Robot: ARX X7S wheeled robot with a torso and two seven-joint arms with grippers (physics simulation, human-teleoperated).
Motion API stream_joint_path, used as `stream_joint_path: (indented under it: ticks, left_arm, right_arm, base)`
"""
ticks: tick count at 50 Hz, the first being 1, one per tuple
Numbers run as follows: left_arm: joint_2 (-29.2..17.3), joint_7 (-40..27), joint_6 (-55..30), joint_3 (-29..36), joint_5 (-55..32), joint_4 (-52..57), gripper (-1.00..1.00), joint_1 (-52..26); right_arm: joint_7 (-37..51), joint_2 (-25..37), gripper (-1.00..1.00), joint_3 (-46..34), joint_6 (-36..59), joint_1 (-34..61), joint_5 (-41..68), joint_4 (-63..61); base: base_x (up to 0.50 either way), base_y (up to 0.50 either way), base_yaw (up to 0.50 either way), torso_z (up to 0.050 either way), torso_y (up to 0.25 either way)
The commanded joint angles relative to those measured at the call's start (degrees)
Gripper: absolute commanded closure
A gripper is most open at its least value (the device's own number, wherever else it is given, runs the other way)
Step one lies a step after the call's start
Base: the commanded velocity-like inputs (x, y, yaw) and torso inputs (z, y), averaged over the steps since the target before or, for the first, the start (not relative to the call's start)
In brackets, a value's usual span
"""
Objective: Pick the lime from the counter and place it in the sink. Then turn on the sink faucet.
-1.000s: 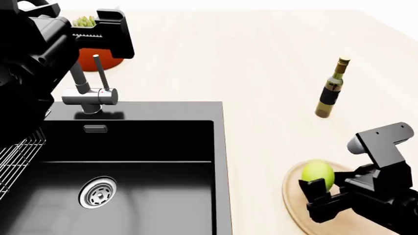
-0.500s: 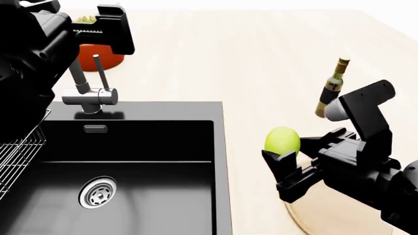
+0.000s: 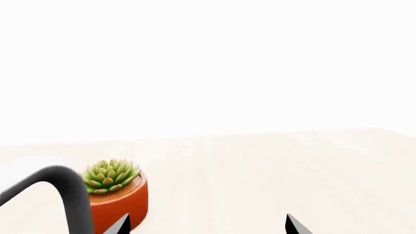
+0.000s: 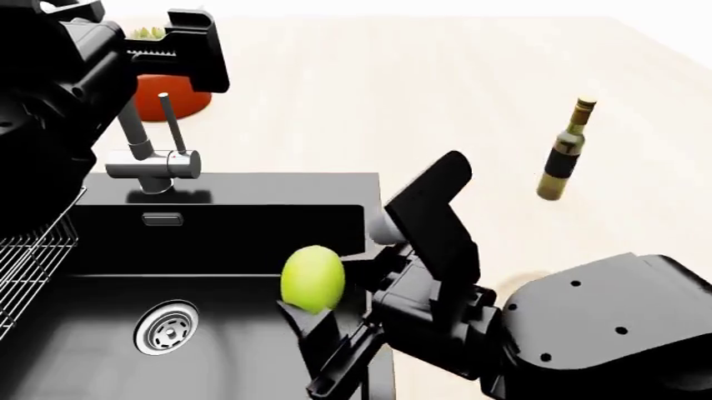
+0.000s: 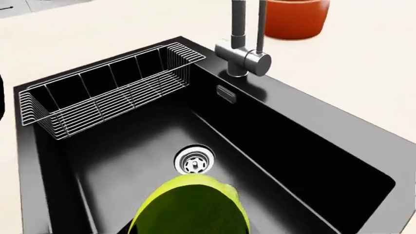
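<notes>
The yellow-green lime [image 4: 313, 278] hangs above the right half of the black sink [image 4: 256, 218], with my right gripper [image 4: 330, 298] shut on it. In the right wrist view the lime [image 5: 192, 208] fills the near edge, with the sink's steel drain [image 5: 194, 161] just beyond it. The grey sink faucet [image 4: 150, 160] stands behind the basin's back left corner with its thin lever upright. My left gripper [image 4: 156, 52] hovers high over the faucet. Its two fingertips [image 3: 120, 226] stand wide apart, open and empty, over the pale counter [image 4: 445, 83].
A wire rack [image 4: 28, 275] hangs on the sink's left side. An orange pot with a green succulent [image 3: 112, 175] sits behind the faucet. A dark wine bottle [image 4: 564, 150] stands on the counter at the right. My bulky right arm [image 4: 589, 325] covers the counter right of the sink.
My right arm has swung left with the lime, from the round board on the right counter to above the sink. The left arm has barely moved.
</notes>
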Motion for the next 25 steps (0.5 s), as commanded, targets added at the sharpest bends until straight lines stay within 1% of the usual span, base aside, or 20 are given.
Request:
stream_joint_path:
  ticks: [1, 2, 3, 5, 8, 9, 25]
  left_arm:
    - [-0.3, 0.8, 0.7, 0.2, 0.6, -0.4, -1.00, 0.7]
    - [-0.3, 1.0, 0.9, 0.1, 0.8, -0.4, -1.00, 1.1]
    - [-0.3, 1.0, 0.9, 0.2, 0.8, -0.4, -1.00, 1.1]
    - [-0.5, 1.1, 1.2, 0.0, 0.8, -0.3, -1.00, 1.6]
    - [-0.6, 1.1, 1.2, 0.0, 0.7, -0.2, -1.00, 1.7]
    - [-0.7, 1.1, 1.2, -0.1, 0.5, -0.1, -1.00, 1.7]
    - [-1.1, 1.4, 1.9, -0.3, 0.6, 0.1, -1.00, 2.7]
  right_arm:
    - [-4.8, -8.5, 1.00, -4.4, 0.8, 0.0, -9.1, 2.0]
    - [-5.1, -9.8, 1.00, -4.9, 0.6, 0.5, -9.9, 2.7]
    - [-5.1, -9.8, 1.00, -4.9, 0.5, 0.5, -10.0, 2.8]
    - [-7.4, -11.7, 1.00, -6.4, 0.4, 1.2, -14.0, 4.9]
    - [-7.9, -12.0, 1.00, -6.7, 0.2, 1.4, -14.8, 5.5]
    - [-8.3, -13.7, 1.00, -7.6, 0.2, 2.9, -15.9, 7.8]
    - [-12.9, -19.4, 1.00, -11.7, -3.1, 8.4, -24.9, 18.9]
  base:
    - [0.00, 0.00, 0.00, 0.000, 0.000]
    - [0.00, 0.00, 0.00, 0.000, 0.000]
    - [0.00, 0.00, 0.00, 0.000, 0.000]
    - [0.00, 0.00, 0.00, 0.000, 0.000]
    - [0.00, 0.00, 0.00, 0.000, 0.000]
    - [0.00, 0.00, 0.00, 0.000, 0.000]
    - [0.00, 0.00, 0.00, 0.000, 0.000]
